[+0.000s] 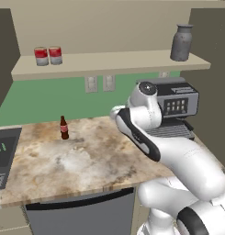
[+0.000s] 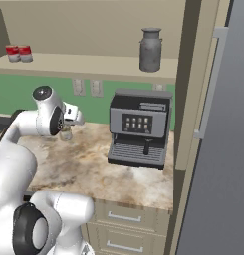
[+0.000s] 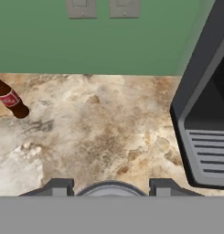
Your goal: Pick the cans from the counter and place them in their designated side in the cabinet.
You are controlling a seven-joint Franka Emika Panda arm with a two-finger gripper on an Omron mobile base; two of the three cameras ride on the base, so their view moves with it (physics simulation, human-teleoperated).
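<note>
The gripper is clamping a can. In the hand view the tin's curved silver rim is showing as a shiny arc between the two dark finger tips, at six o'clock. The right base view is catching it from the side: a short, dull greyish cylinder hanging under the white hand, above the counter. Whether it is touching the stone, I cannot tell. In the left base view the arm's own elbow is covering the hand.

The counter is spreading out as a flat slab of beige-brown marbled stone with a pale edge. A slim brown bottle with a red label is standing at nine o'clock in the hand view, well apart from the gripper. A boxy dark grey coffee machine with a ribbed drip tray is sitting at three o'clock. Two pale wall outlets are showing at twelve o'clock on a smooth green wall.

Above, the cabinet is running across as a plain beige shelf board with a tan back. Two more cans, red-and-white with silver rims, are standing just beside each other at eleven o'clock in the left base view. A large grey metal jug is standing at one o'clock.
</note>
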